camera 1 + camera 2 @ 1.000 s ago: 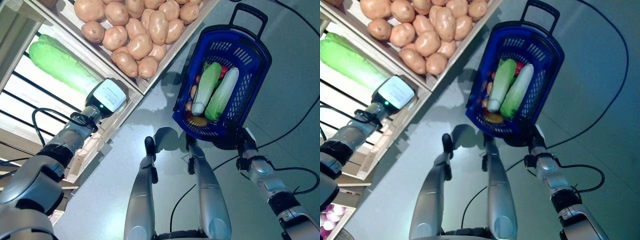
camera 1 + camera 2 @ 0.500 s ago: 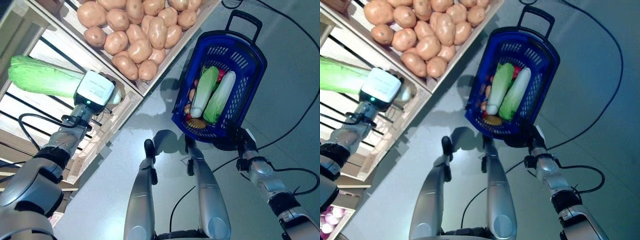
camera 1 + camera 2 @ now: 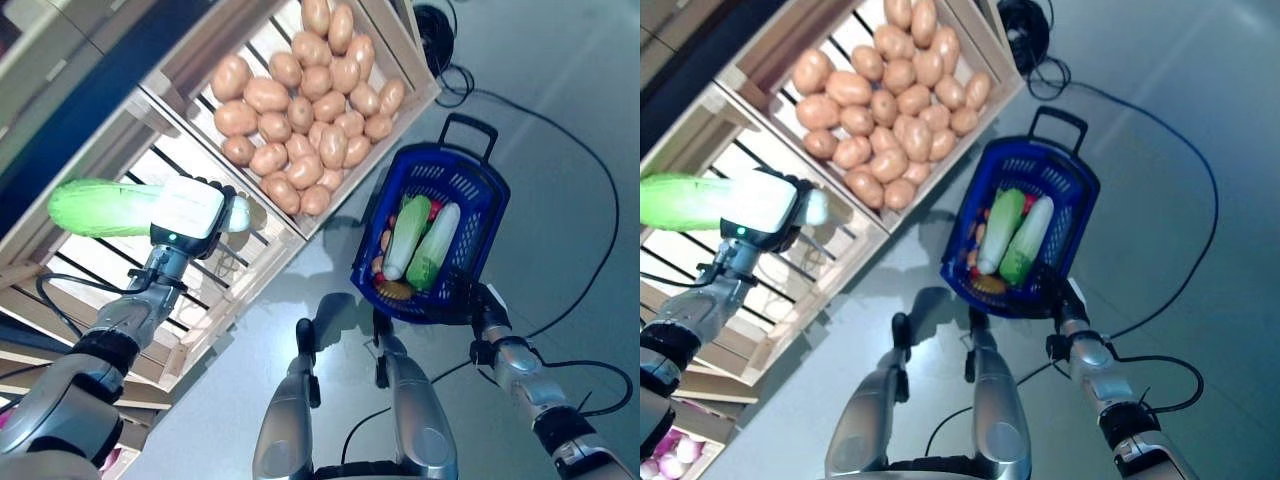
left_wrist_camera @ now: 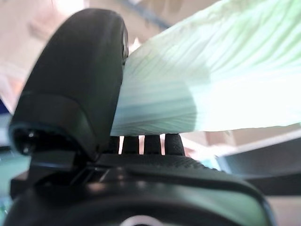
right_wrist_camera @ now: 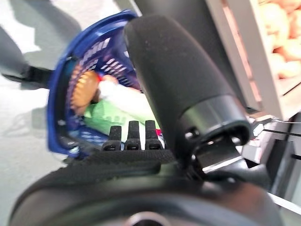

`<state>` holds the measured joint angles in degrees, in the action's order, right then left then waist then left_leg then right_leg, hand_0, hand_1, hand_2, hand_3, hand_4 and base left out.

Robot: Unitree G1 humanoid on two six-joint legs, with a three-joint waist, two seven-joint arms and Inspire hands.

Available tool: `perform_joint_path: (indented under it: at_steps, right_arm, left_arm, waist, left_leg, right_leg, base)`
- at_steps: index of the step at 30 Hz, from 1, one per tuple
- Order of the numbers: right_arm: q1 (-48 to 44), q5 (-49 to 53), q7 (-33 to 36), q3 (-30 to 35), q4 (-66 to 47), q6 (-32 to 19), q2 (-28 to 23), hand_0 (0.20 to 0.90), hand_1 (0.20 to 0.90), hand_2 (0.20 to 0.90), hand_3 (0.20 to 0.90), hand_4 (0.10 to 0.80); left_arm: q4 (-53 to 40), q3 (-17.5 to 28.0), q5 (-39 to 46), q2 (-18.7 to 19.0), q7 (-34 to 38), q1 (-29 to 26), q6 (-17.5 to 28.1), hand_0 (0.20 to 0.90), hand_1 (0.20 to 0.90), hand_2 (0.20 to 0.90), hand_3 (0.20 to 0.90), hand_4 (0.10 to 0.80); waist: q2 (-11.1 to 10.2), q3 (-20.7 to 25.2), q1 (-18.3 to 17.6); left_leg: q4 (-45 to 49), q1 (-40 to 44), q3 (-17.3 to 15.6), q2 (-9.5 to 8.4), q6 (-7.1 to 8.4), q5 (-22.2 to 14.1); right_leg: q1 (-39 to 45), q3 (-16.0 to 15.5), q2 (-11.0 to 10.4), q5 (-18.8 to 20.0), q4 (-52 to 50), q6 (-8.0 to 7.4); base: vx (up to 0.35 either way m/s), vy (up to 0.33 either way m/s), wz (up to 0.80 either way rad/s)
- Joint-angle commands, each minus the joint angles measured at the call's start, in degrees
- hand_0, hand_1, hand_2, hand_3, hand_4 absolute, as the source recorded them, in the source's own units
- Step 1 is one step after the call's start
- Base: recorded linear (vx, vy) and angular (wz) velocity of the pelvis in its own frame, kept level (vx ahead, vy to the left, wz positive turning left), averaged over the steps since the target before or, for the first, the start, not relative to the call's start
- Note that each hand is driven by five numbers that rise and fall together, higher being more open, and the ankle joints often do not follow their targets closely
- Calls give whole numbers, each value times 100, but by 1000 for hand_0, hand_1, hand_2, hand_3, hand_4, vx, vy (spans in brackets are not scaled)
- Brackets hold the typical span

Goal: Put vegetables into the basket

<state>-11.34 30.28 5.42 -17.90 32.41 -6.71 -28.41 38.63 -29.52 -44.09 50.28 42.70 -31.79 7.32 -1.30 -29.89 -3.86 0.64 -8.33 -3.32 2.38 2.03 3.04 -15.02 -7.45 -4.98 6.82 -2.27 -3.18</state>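
Note:
My left hand point(image 3: 196, 206) is shut on a long green and white cabbage point(image 3: 100, 207) and holds it level in front of the wooden stand's slatted shelf. In the left wrist view the thumb point(image 4: 70, 84) and fingers curl round the cabbage point(image 4: 211, 80). The blue basket point(image 3: 478, 188) stands on the floor to the right. Two more long cabbages point(image 3: 420, 240) and some small vegetables lie in it. My right hand point(image 3: 468, 298) is at the basket's near rim with straight fingers point(image 5: 129, 136); the basket point(image 5: 56, 99) also shows past them.
The wooden stand point(image 3: 300, 222) with its crates and slatted shelves runs along the left and the top. Its corner comes close to the basket's left side. Grey floor point(image 3: 560, 150) lies to the right of the basket.
My left hand has closed on the cabbage and lifted it off the shelf, towards the stand's front. The camera has shifted, so the whole scene sits smaller. The right hand has risen a little; the basket has not moved.

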Motion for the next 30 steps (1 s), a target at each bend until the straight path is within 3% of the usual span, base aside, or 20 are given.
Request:
perform_joint_path:
  at_steps: [1, 2, 6, 8, 12, 17, 22, 27, 30]
  right_arm:
    - [449, 249, -20, 363, -422, -452, 23, 900, 900, 900, 900, 800]
    - [664, 139, -6, 463, -473, -480, 208, 900, 900, 900, 900, 800]
    - [1083, -108, -7, 649, -599, -480, 491, 900, 900, 900, 900, 800]
    - [1325, -228, -76, 824, -666, -420, 679, 900, 900, 900, 900, 800]
    - [1495, -262, -56, 967, -737, -384, 909, 900, 900, 900, 900, 800]
    - [1374, -324, 57, 915, -817, -322, 1039, 900, 900, 900, 900, 800]
    - [1252, -216, 192, 844, -985, -443, 1111, 900, 900, 900, 900, 800]
    - [1132, 80, 212, 797, -1278, -431, 1249, 900, 900, 900, 900, 800]
    - [1071, 223, 148, 743, -1516, -456, 1291, 900, 900, 900, 900, 800]
  left_arm:
    - [-474, 829, 1040, 94, 503, -23, 303, 300, 300, 300, 300, 400]
    - [-870, 1126, 1166, -120, 483, 362, 565, 300, 300, 300, 300, 400]
    - [-1765, 1686, 1527, -512, 484, 1166, 925, 300, 300, 300, 300, 400]
    - [-2380, 2211, 1842, -1024, 202, 1733, 1373, 300, 300, 300, 300, 400]
    - [-3098, 2532, 2428, -1613, -483, 2178, 1931, 300, 300, 300, 300, 400]
    - [-3651, 2526, 3715, -1958, -1498, 2269, 2223, 300, 300, 300, 300, 400]
    - [-4043, 2404, 5456, -2234, -2630, 2222, 2197, 300, 300, 300, 300, 400]
    - [-4323, 2138, 7275, -2610, -3871, 2214, 1808, 300, 300, 300, 300, 400]
    - [-4408, 1923, 7782, -2790, -4108, 2194, 1483, 300, 300, 300, 300, 400]
  waist:
    - [109, 755, 96]
    - [135, 966, 135]
    - [140, 1305, 172]
    - [117, 1549, 233]
    - [79, 1814, 331]
    - [47, 1950, 406]
    - [2, 2001, 457]
    - [15, 2042, 460]
    - [19, 2073, 446]
  left_leg:
    - [142, -172, 105, -266, 152, -221]
    - [-32, 81, 146, -261, 168, -209]
    - [-139, 410, 180, -240, 171, -237]
    - [-109, 586, 192, -214, 157, -310]
    - [-149, 843, 224, -171, 159, -393]
    - [-219, 1093, 248, -127, 157, -462]
    - [-171, 1279, 234, -108, 131, -562]
    - [-265, 1455, 266, -108, 90, -580]
    - [-311, 1531, 255, -106, 74, -574]
  right_leg:
    - [347, -148, -352, -616, -435, -453]
    - [641, -198, -358, -603, -232, -462]
    - [1029, -273, -370, -561, 8, -462]
    - [1276, -316, -369, -568, 107, -439]
    - [1612, -369, -342, -543, 320, -425]
    - [1871, -374, -319, -521, 458, -435]
    - [2077, -344, -305, -545, 475, -429]
    - [2200, -291, -280, -535, 501, -431]
    - [2230, -265, -274, -519, 502, -438]
  base:
    - [191, -58, 11]
    - [204, -56, 14]
    - [165, -28, 8]
    - [212, -58, 12]
    - [146, -63, 5]
    - [79, -59, 3]
    - [38, -55, -3]
    - [0, 0, 0]
    - [10, -5, 0]
